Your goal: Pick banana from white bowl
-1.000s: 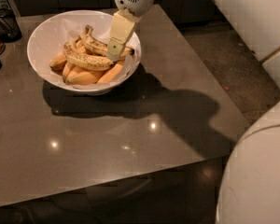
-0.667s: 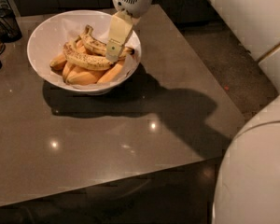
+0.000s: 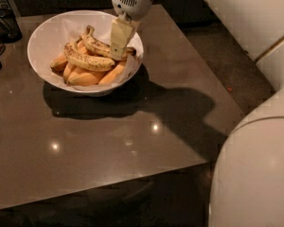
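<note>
Gripper (image 3: 117,54) first: it hangs down from its white wrist housing over the right side of the white bowl (image 3: 47,34), its cream tip down on the banana (image 3: 98,45) — whether it is closed on the fruit or merely resting against it, I cannot tell. Biggest thing in the room is the robot's pale body (image 3: 255,174), filling the lower right corner beyond the table's corner. The brown table (image 3: 109,141) is glossy, its near edge running along the bottom and its right edge slanting away toward the dark floor (image 3: 213,56); broad open surface lies in front of the bowl and to its right, crossed only by the arm's shadow. The bowl sits toward the far left, well in from both those edges. Inside it the banana lies on top of the heap against the right rim, dark end poking past the gripper, beside a more freckled banana (image 3: 87,61) and above smooth orange-yellow bananas (image 3: 85,77). A dark basket (image 3: 4,22) stands at the far left — just beside the bowl's rim.
</note>
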Controlling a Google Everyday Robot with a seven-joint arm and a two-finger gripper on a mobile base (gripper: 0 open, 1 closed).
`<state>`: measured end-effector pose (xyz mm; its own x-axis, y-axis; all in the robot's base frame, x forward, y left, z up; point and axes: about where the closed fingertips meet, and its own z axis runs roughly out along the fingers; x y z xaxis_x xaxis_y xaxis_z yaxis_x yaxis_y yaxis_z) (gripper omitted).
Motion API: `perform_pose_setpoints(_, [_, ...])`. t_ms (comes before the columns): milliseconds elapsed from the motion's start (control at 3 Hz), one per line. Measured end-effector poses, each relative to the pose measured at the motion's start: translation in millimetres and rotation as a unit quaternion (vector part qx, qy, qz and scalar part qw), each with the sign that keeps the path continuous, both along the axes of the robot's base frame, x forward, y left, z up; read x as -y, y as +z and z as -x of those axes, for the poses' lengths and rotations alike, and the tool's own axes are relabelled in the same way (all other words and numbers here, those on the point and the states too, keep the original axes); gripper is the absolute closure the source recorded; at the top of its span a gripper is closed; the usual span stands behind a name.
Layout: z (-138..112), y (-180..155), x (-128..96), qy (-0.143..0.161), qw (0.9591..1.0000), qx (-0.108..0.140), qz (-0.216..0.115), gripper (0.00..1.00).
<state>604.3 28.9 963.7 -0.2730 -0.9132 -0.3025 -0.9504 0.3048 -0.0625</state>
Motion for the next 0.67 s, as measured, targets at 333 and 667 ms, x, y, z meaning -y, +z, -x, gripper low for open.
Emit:
perform_pose_setpoints(333, [-0.7,-3.3,-1.5,-0.002,1.0000,-0.005,0.001,0.41])
perform_pose_setpoints(667, [-0.6,-5.8,-2.3,-0.002,1.0000,-0.009,0.002,0.40])
